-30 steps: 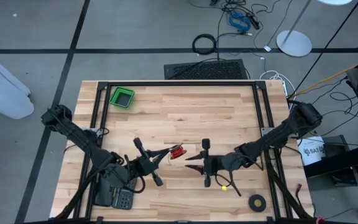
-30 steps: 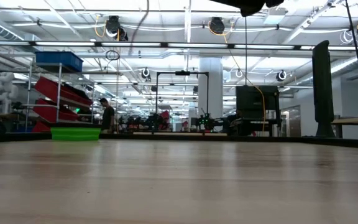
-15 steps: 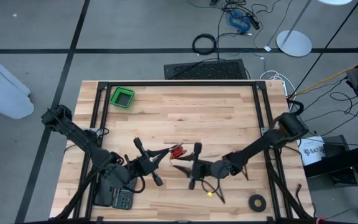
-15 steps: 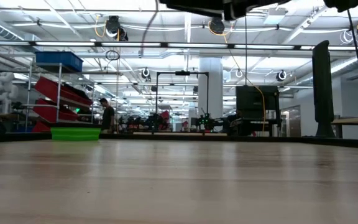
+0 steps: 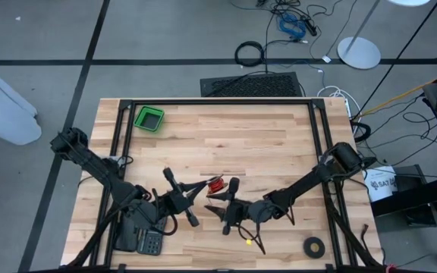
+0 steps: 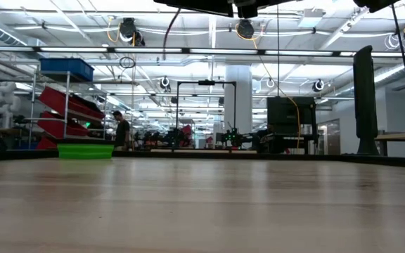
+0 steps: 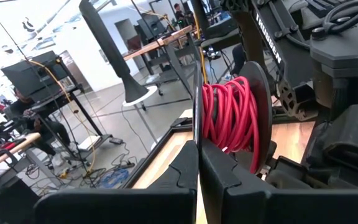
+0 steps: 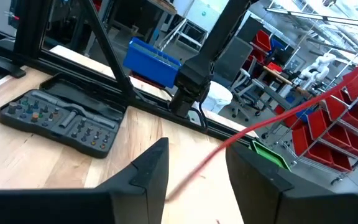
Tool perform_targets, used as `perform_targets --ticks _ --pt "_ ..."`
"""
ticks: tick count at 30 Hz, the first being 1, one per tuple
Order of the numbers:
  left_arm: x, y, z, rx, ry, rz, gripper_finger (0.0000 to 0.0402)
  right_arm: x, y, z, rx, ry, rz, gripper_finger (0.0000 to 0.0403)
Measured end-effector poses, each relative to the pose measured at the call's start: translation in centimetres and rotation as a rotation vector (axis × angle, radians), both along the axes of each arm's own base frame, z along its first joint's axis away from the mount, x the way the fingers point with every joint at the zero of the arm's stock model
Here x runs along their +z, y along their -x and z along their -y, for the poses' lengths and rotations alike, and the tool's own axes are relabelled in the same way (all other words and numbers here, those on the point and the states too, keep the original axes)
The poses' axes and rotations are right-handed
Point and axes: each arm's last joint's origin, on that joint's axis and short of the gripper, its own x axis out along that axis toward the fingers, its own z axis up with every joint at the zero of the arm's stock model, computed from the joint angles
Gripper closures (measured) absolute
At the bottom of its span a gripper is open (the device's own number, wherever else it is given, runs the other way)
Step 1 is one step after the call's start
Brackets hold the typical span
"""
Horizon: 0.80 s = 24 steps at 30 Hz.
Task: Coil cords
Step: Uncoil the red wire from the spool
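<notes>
High view: the left gripper [image 5: 197, 186] was positioned near the middle of the table [image 5: 279, 144], its fingers pressed together on the cord [image 5: 216, 184], a small red-and-black bundle held at the fingertips. The right gripper [image 5: 220, 206] lay just beside and below that bundle, fingers spread, not gripping anything. A green bin [image 5: 149, 118] stood well apart at the far left corner; a black tape ring [image 5: 314, 245] lay near the right front edge, uninvolved.

Low view: only the undersides of the arms showed along the upper edge. The bundle was not visible, which suggests it was held clear of the table surface.

Left wrist view: the red cord [image 7: 232, 115] was seen wound in tight turns directly ahead of the closed fingers [image 7: 185, 177], with the other arm's housing close behind.

Right wrist view: a red strand [image 8: 253, 134] ran slantwise between the spread fingers [image 8: 151, 168], untouched by either. A flat case of small parts [image 8: 61, 121] lay on the table beyond.

Assessment: the step in hand appeared to be catching the loose tail. To do it well, the right gripper should centre the strand between its fingers before closing, then lead it around the bundle under light tension while the left grip holds firm.
</notes>
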Motion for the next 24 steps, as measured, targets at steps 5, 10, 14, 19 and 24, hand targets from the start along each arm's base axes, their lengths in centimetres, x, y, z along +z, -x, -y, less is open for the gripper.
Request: perform_targets --ticks 5,10,14,19,24 --pt "0.0 0.01 0.02 -0.001 0.0 0.0 0.0398 0.0 0.02 0.0 -0.009 0.001 0.0 0.0282" --pt "0.0 0.01 0.02 -0.001 0.0 -0.001 0.0398 0.01 0.23 -0.19 -0.058 0.027 -0.004 0.0323" --pt "-0.01 0.01 0.02 -0.002 0.0 -0.001 0.0398 0.0 0.38 -0.46 -0.055 0.041 -0.008 0.0369" --pt "-0.02 0.01 0.03 -0.002 -0.001 -0.001 0.0398 0.01 0.43 -0.49 -0.066 0.042 -0.007 0.0399" --pt "-0.03 -0.01 0.01 -0.001 -0.002 -0.002 0.0398 0.01 0.63 -0.64 -0.115 0.079 -0.017 0.0401"
